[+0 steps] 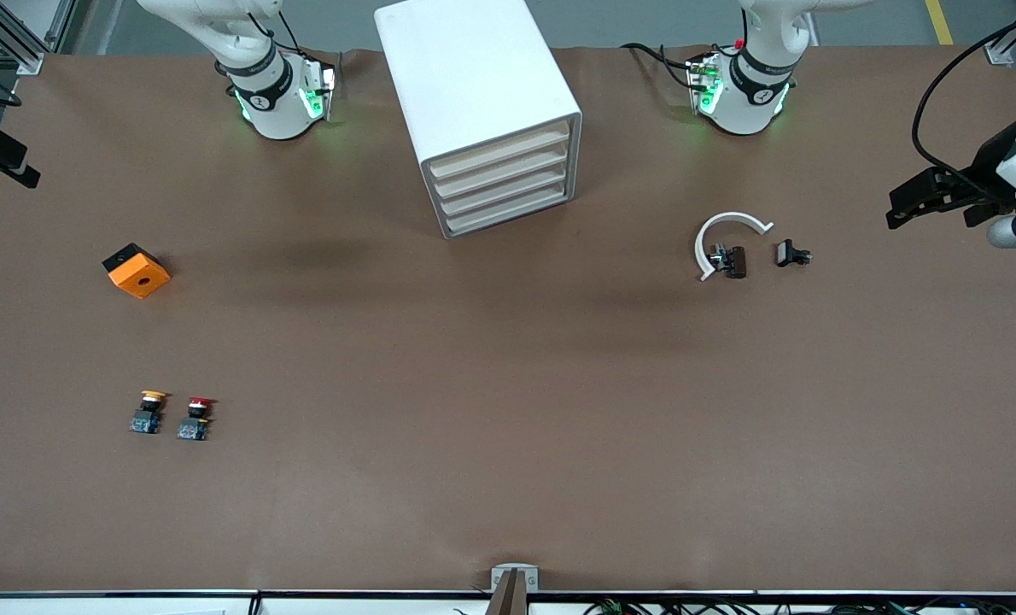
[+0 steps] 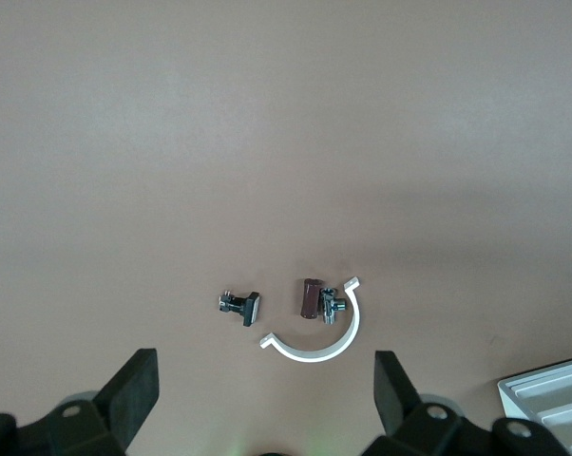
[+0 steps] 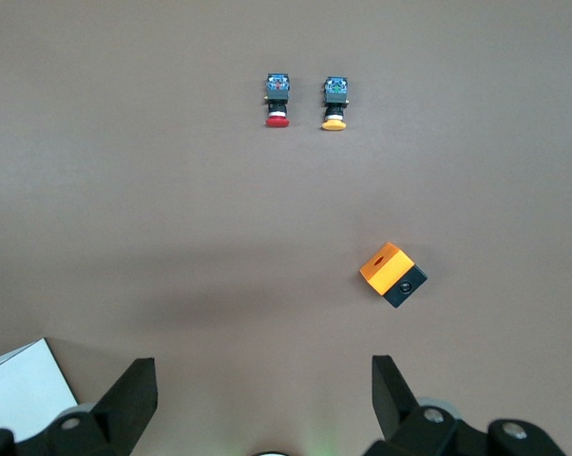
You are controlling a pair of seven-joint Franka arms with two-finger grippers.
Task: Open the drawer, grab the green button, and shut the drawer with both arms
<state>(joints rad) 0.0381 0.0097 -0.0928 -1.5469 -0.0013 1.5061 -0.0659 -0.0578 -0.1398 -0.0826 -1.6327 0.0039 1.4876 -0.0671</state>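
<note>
The white cabinet (image 1: 474,77) stands between the two arm bases. All four of its cream drawer fronts are shut, and the drawer (image 1: 508,216) is the bottom one. The button is hidden. My left gripper (image 2: 265,361) hangs open and empty high above the left arm's end of the table (image 1: 905,205), looking down on a white clip. My right gripper (image 3: 263,366) is likewise open and empty, high over the right arm's end (image 1: 13,166). Both grippers are well away from the cabinet.
An orange and black box (image 1: 137,270) lies toward the right arm's end. A yellow-capped button (image 1: 148,411) and a red-capped button (image 1: 196,418) lie nearer the camera. Toward the left arm's end are a white C-shaped clip (image 1: 724,226), a dark clamp (image 1: 730,260) and a small black part (image 1: 791,254).
</note>
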